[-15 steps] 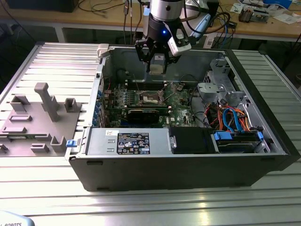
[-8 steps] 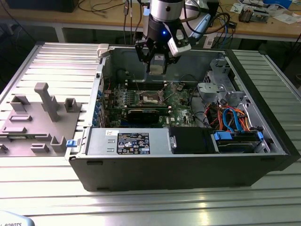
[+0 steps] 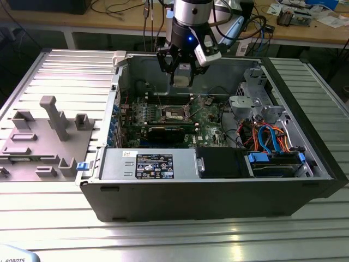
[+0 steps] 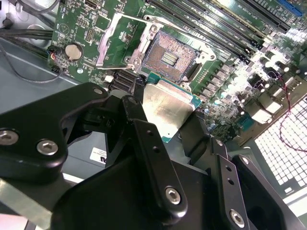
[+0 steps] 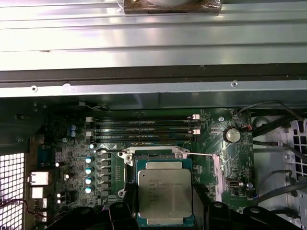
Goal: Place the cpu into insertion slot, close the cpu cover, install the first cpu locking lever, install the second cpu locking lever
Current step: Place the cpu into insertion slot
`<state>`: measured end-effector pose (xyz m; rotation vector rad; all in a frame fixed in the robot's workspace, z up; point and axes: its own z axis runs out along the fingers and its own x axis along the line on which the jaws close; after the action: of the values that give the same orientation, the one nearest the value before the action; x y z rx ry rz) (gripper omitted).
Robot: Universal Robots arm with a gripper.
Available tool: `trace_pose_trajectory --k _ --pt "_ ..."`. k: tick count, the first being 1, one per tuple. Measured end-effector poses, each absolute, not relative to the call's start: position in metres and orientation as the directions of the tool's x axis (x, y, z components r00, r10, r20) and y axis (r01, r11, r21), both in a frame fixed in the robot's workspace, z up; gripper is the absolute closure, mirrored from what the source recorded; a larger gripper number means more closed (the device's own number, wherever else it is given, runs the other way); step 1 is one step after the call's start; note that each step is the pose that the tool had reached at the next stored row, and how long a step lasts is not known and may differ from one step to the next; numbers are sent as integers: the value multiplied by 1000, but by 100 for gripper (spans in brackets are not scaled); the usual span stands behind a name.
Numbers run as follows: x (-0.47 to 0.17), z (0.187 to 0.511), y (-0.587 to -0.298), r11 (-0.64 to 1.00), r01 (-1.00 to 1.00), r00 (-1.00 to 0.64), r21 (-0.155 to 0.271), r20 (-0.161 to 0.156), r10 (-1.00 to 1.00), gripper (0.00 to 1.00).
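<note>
Cpu (image 4: 165, 111) sits pinched in our claw (image 4: 167, 123), held clear above the green board (image 4: 79, 24) near the open insertion slot (image 4: 168, 55), cpu cover (image 4: 115, 40) flipped up, and we judge the step goes well if edges square to the slot and it lowers flat, untilted.

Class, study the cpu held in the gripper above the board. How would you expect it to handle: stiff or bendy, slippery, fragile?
The cpu looks like a flat metal-topped plate, so probably stiff. Its smooth, shiny top may be slippery; the gripper holds it by its edges. Its thin green rim could chip if knocked against the insertion slot.
</note>
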<state>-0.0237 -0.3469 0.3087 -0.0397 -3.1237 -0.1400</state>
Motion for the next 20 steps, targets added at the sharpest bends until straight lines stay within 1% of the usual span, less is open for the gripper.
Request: trace_pose_trajectory --k 20 --pt "-24 305 -347 996 26 -1000 89 16 25 46"
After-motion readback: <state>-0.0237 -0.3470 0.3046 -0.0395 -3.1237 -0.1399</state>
